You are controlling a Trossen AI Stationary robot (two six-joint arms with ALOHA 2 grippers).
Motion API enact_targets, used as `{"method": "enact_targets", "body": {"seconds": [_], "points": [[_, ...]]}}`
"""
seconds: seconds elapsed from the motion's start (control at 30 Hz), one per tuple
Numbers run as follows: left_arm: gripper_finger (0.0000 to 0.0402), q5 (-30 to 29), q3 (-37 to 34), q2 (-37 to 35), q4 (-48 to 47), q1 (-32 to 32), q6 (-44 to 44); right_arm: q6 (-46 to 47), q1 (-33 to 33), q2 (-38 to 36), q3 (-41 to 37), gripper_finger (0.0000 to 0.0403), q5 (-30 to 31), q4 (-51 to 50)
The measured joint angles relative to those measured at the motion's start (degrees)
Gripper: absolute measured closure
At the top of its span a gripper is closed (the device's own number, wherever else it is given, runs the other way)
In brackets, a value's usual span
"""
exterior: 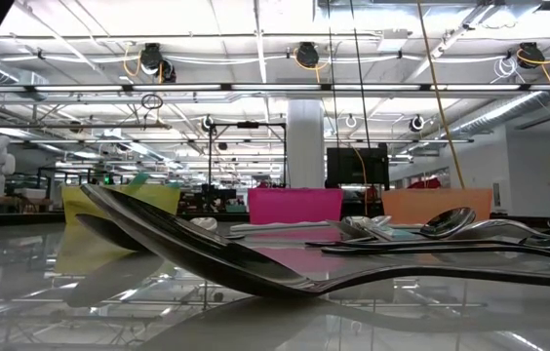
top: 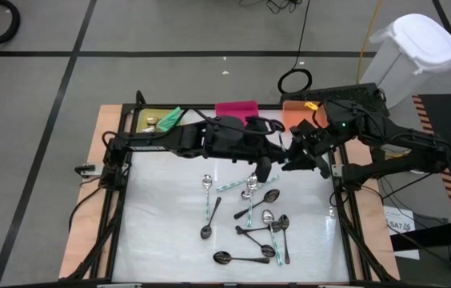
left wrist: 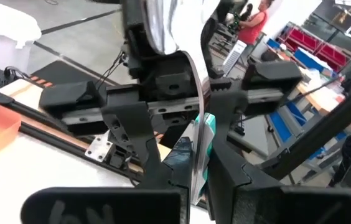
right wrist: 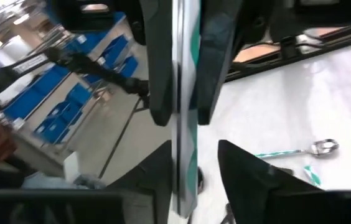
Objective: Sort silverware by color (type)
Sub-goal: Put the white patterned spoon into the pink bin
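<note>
Claws meet at frame centre above bench [top: 153, 232] | left claw [top: 275, 157] pinching teal spoon [left wrist: 201, 134] | right claw [top: 296, 157] spread around same spoon | other spoons [top: 249, 224] lie lower centre.

A teal-handled spoon [right wrist: 183, 93] is pinched by the left gripper [right wrist: 178, 102], between the right gripper's spread fingers [right wrist: 250, 171]; another teal spoon [right wrist: 297, 151] lies nearby.

White counter [top: 161, 232]; yellow bin [top: 147, 118], pink bin [top: 236, 108], orange bin [top: 299, 110]. Spoons: teal-and-white striped handle [top: 230, 186], shiny silver [top: 208, 183], dark grey-black [top: 240, 258]. Claws black.
</note>
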Motion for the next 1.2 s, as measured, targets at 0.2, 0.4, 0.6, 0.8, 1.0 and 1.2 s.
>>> {"method": "enact_targets", "body": {"seconds": [0.2,0.4,0.6,0.8,1.0,1.2], "points": [[0.0378,-9.5,0.0,-1.0,-2.2,-0.1,-6.7,2.8,0.3,-1.5,0.0,0.0259,8.9,0.0],[0.0378,-18.5,0.0,-0.8,-2.2,0.0,-12.5,0.5,2.1,-3.0,0.0,0.0257,25.1,-1.2],[0.0378,-26.9,0.0,-0.8,-4.8,0.0,-15.0,-8.3,3.9,-2.7,0.1,0.0257,38.8,-2.6],[0.0378,-35.2,0.0,-0.7,-7.7,0.0,-17.3,-23.7,6.0,-1.5,0.0,0.0257,52.9,-2.2],[0.0378,-43.9,0.0,0.7,-9.1,-0.1,-25.8,-32.7,5.9,1.1,0.1,0.0257,57.0,-2.1],[0.0378,-49.9,0.0,2.0,-9.9,-0.3,-32.5,-33.3,5.9,3.4,0.1,0.0257,57.5,-1.9]]}}
